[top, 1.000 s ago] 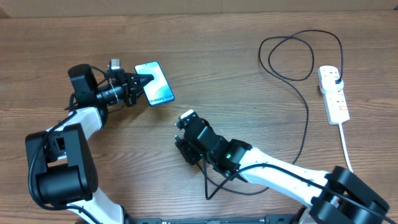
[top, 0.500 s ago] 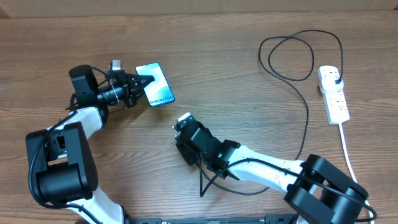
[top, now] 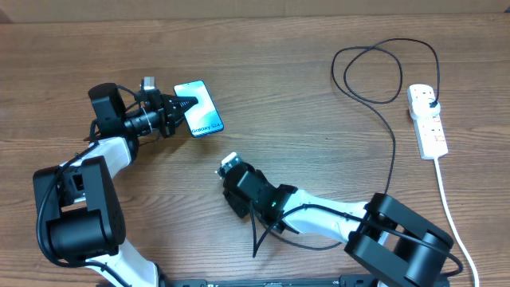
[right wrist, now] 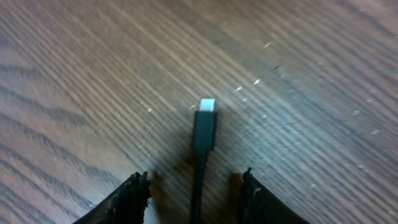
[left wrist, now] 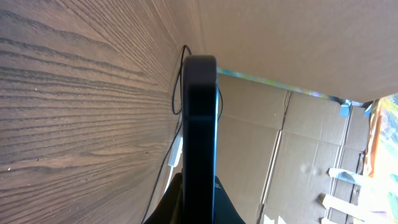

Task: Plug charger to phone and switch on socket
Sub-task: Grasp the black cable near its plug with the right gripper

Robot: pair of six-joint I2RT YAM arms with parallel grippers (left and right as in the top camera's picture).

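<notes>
The phone point(top: 199, 108) is held up off the table at the left, its light screen facing the overhead camera. My left gripper point(top: 182, 106) is shut on its left long side. From the left wrist the phone point(left wrist: 199, 118) shows edge-on, a dark slab between the fingers of the left gripper point(left wrist: 199, 190). The charger point(top: 393, 151) runs as a thin black cable from the white socket point(top: 426, 119) in a loop and down under my right arm. Its plug tip point(right wrist: 206, 107) lies flat on the wood. My right gripper point(right wrist: 193, 177) stands open astride the cable without touching it, low over the table point(top: 237, 201).
The socket's thick white cord point(top: 446, 199) trails toward the front right edge. The charger's slack loop point(top: 374, 72) lies at the back right. A cardboard wall point(left wrist: 298, 143) stands beyond the table's far edge.
My right gripper has slid a little left and toward the front over the cable end, and its jaws have narrowed somewhat. The left gripper and phone have stayed put.
</notes>
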